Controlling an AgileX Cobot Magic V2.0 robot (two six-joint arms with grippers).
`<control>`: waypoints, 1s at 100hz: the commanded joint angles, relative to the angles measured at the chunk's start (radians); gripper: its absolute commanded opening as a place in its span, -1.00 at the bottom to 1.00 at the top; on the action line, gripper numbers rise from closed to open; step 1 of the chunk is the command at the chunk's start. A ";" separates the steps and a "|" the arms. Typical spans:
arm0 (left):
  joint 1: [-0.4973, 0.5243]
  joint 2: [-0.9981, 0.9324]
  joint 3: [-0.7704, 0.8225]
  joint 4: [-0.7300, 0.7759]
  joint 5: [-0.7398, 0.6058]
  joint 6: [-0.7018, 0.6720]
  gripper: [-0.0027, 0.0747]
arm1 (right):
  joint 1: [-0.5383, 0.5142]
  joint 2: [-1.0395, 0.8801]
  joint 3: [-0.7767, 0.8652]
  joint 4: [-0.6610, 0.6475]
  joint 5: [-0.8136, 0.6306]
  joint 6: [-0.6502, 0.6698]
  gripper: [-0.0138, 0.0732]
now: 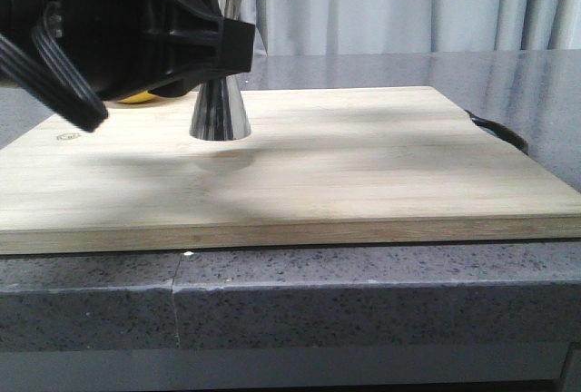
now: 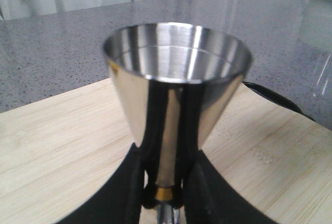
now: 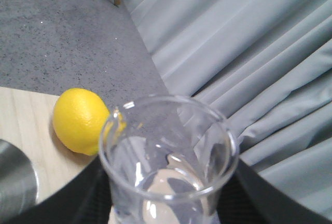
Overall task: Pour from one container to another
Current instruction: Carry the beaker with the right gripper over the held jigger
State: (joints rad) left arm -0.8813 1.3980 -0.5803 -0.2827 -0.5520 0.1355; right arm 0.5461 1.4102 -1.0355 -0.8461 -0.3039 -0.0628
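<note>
The steel jigger point(image 1: 221, 112) is held upright just above the wooden board point(image 1: 363, 165). My left gripper point(image 2: 165, 169) is shut on its narrow waist, and its open upper cup point(image 2: 176, 53) fills the left wrist view. The black fingers point(image 2: 127, 187) press on both sides. In the right wrist view my right gripper point(image 3: 168, 206) is shut on the clear glass beaker point(image 3: 168, 146), held off the board with its mouth facing the camera. The jigger's rim point(image 3: 15, 180) lies close beside it. Whether the beaker holds liquid is unclear. The front view shows neither the beaker nor the right gripper.
A yellow lemon point(image 3: 80, 121) lies on the board's far edge behind the jigger, partly hidden by the left arm point(image 1: 109, 29) in the front view. A black cable point(image 1: 497, 131) lies off the board's right side. Grey curtains point(image 3: 249, 53) hang behind the stone counter point(image 1: 363, 292).
</note>
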 commanded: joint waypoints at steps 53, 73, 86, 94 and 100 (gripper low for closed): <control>-0.007 -0.035 -0.033 0.010 -0.089 -0.012 -0.96 | -0.001 -0.042 -0.038 -0.157 -0.055 -0.005 -0.06; -0.007 -0.035 -0.033 0.010 -0.091 -0.012 -0.96 | -0.001 -0.042 -0.038 -0.174 -0.051 -0.005 -0.06; -0.007 -0.035 -0.033 0.010 -0.092 -0.012 -0.96 | -0.001 -0.042 -0.038 -0.174 -0.051 -0.024 -0.06; -0.007 -0.035 -0.033 0.010 -0.092 -0.012 -0.96 | -0.001 -0.042 -0.038 -0.176 -0.051 -0.039 -0.06; -0.007 -0.035 -0.033 0.010 -0.092 -0.012 -0.96 | -0.001 -0.042 -0.038 -0.182 -0.051 -0.039 -0.06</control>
State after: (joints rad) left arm -0.8813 1.3980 -0.5803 -0.2813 -0.5520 0.1355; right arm 0.5461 1.4102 -1.0355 -1.0348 -0.3039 -0.0888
